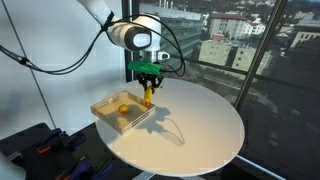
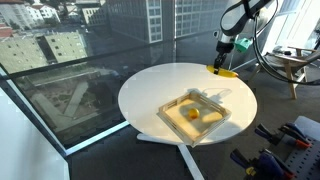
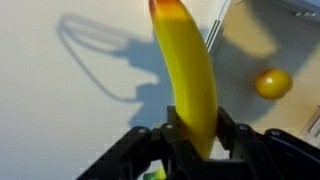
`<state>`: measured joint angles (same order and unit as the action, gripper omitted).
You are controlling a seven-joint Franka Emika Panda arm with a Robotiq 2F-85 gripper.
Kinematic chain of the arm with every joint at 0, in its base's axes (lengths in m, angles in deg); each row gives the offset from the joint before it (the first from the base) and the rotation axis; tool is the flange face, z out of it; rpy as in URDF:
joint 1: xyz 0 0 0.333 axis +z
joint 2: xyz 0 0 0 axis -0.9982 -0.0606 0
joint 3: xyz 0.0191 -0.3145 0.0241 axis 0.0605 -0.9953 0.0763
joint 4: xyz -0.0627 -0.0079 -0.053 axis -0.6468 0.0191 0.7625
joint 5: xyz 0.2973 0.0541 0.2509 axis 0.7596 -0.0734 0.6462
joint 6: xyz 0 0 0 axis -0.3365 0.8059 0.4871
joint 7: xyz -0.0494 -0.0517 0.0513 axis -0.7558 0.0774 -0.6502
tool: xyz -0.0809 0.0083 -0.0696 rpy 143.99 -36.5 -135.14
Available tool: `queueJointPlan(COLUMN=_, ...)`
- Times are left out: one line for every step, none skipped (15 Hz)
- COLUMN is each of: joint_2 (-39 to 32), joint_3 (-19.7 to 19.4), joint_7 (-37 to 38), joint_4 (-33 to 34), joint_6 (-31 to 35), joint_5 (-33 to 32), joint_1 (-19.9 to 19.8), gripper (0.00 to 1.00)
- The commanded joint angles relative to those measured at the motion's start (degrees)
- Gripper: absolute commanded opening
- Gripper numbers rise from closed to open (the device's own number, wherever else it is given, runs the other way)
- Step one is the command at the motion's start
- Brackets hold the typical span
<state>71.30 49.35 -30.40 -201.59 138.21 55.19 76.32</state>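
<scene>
Now | hand [image 3: 195,140] grips banana [image 3: 190,70] | tray [image 1: 100,106]: orange fruit [image 1: 122,109], poss. lemon

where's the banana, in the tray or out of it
Out. The gripper is shut on the banana, with white table beneath it in the wrist view; the tray sits apart in an exterior view.

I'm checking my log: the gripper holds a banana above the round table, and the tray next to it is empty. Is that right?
Not quite. The tray is not empty: a round yellow fruit lies in it, as an exterior view shows. The rest stands: the gripper holds a banana above the round table.
</scene>
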Motion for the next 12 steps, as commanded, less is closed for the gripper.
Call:
queueJointPlan(joint_2=0.0, joint_3=-0.3, joint_7=-0.1, joint_4=0.1, joint_6=-0.1, joint_5=0.1, joint_1=0.3, gripper=0.41)
queueJointPlan(joint_2=0.0, joint_3=-0.3, joint_7=-0.2, joint_4=0.1, joint_6=-0.1, joint_5=0.1, joint_1=0.3, gripper=0.41)
queueJointPlan(joint_2=0.0, joint_3=-0.3, joint_7=-0.2, joint_4=0.1, joint_6=-0.1, joint_5=0.1, joint_1=0.3, gripper=0.41)
queueJointPlan(joint_2=0.0, joint_3=-0.3, joint_7=-0.2, joint_4=0.1, joint_6=-0.1, joint_5=0.1, joint_1=0.3, gripper=0.41)
queueJointPlan(joint_2=0.0, joint_3=-0.3, joint_7=-0.2, joint_4=0.1, joint_6=-0.1, joint_5=0.1, joint_1=0.3, gripper=0.41)
queueJointPlan(joint_2=0.0, joint_3=-0.3, joint_7=-0.3, joint_4=0.1, joint_6=-0.1, joint_5=0.1, joint_1=0.3, gripper=0.41)
queueJointPlan(joint_2=0.0, joint_3=-0.3, joint_7=-0.3, joint_4=0.1, joint_6=-0.1, joint_5=0.1, joint_1=0.3, gripper=0.41)
queueJointPlan(joint_2=0.0, joint_3=-0.3, joint_7=-0.3, joint_4=0.1, joint_6=-0.1, joint_5=0.1, joint_1=0.3, gripper=0.41)
queueJointPlan(joint_2=0.0, joint_3=-0.3, joint_7=-0.3, joint_4=0.1, joint_6=-0.1, joint_5=0.1, joint_1=0.3, gripper=0.41)
queueJointPlan(joint_2=0.1, joint_3=-0.3, joint_7=-0.3, joint_4=-0.1, joint_6=-0.1, joint_5=0.0, joint_1=0.3, gripper=0.16)
queueJointPlan(joint_2=0.1, joint_3=-0.2, joint_7=-0.3, joint_4=-0.2, joint_6=0.0, joint_5=-0.1, joint_1=0.4, gripper=0.16)
queueJointPlan(joint_2=0.0, joint_3=-0.1, joint_7=-0.3, joint_4=-0.2, joint_6=0.1, joint_5=0.0, joint_1=0.5, gripper=0.16)
